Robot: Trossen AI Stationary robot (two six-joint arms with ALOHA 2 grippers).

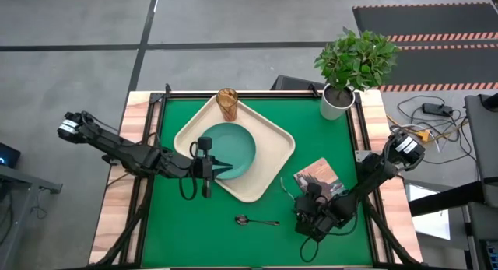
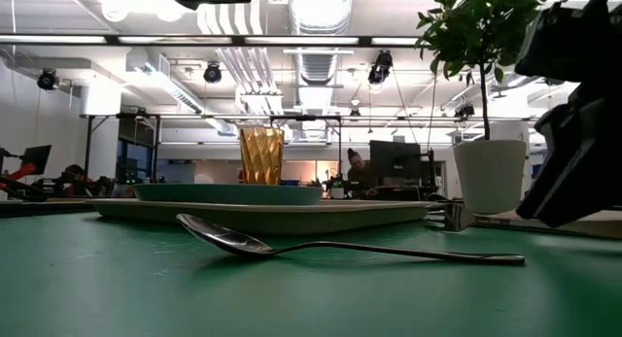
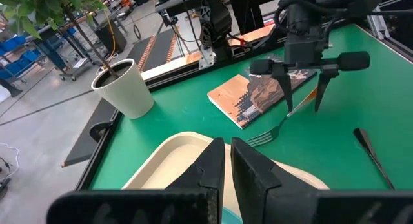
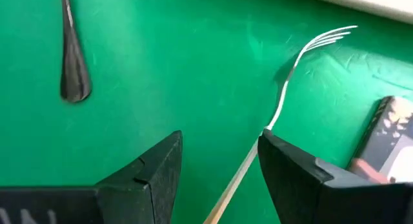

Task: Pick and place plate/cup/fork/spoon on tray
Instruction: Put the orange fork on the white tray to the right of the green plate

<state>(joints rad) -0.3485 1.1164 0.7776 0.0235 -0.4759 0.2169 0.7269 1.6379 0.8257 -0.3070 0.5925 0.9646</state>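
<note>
The right gripper [image 4: 219, 169] hangs with its 2 fingers spread either side of the fork [image 4: 287, 88] handle on the mat, apparently readying a pinch, while the left gripper [image 3: 227, 166], fingers nearly together and empty, waits over the tray [image 1: 274, 138].

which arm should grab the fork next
Right. Its open pincer already straddles the fork on the mat beside the book. The left pincer sits over the plate on the tray, farther from the fork.
</note>
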